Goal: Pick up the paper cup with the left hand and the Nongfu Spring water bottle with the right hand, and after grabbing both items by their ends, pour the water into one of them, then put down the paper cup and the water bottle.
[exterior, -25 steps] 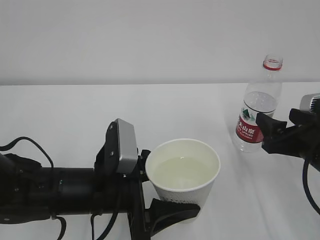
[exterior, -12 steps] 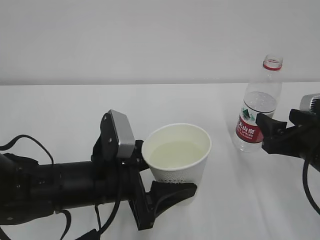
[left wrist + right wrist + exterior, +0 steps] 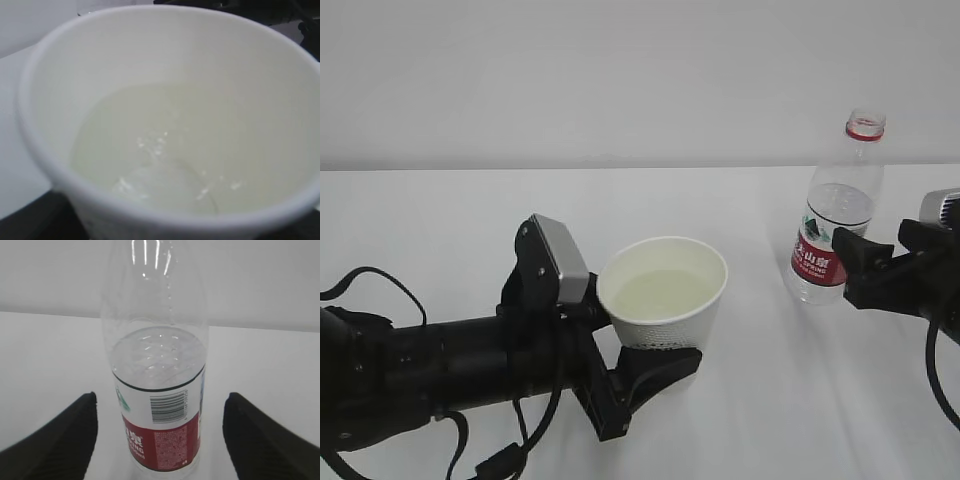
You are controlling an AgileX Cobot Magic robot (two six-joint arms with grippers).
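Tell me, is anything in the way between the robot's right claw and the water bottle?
No, nothing visible is. The right hand has its fingers wide apart, one on each side of the Nongfu Spring water bottle, with only bare white table showing in the gaps. The bottle stands upright there and the fingers do not touch it.

place: lab bench (likely) — bare white table | blank wall
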